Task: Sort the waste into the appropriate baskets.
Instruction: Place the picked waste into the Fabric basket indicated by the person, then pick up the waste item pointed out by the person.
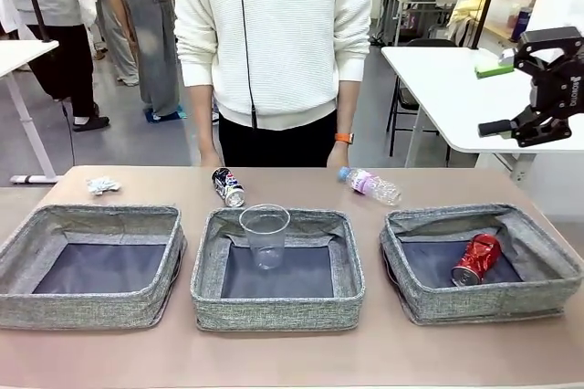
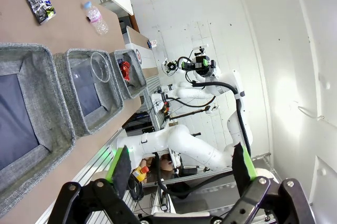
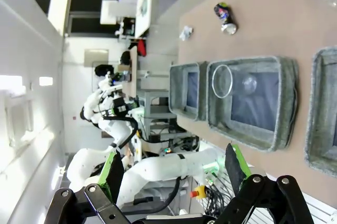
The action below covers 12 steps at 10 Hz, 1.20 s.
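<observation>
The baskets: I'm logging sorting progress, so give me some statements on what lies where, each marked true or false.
The crushed red can lies in the right basket. True.
The crushed dark blue-silver can lies on the table behind the middle basket. True.
The clear plastic cup lies on its side on the table. False: it stands upright in the middle basket.
The clear bottle is in the right basket. False: it lies on the table, outside the baskets.

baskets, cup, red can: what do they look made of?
Baskets: grey woven fabric, matte, with soft sagging rims and dark flat bottoms. Cup: probably clear plastic, see-through and glossy. Red can: thin metal, likely aluminium, crushed with shiny creases.
</observation>
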{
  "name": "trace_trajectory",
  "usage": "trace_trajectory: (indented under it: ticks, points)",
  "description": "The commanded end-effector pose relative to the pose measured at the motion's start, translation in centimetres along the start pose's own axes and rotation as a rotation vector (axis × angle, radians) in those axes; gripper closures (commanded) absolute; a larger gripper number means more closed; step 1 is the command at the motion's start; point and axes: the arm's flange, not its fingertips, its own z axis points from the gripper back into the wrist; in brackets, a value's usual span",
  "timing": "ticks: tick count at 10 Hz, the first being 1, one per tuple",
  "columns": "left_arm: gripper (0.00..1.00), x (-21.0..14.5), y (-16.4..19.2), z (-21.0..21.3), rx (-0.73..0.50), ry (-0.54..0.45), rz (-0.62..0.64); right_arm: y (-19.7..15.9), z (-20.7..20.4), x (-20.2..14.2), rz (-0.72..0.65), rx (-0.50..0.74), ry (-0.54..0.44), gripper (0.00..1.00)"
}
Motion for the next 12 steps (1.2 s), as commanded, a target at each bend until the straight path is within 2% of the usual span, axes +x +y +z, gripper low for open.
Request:
trace_trajectory:
  ticks: [1, 12]
  points:
    - [0.00, -0.07, -0.57, 0.09, -0.008, 0.004, 0.012, 0.36, -0.02, 0.05, -0.018, 0.007, 0.002, 0.00]
    - [0.00, 0.00, 0.00, 0.00, 0.000, 0.000, 0.000, 0.36, -0.02, 0.05, -0.018, 0.007, 0.002, 0.00]
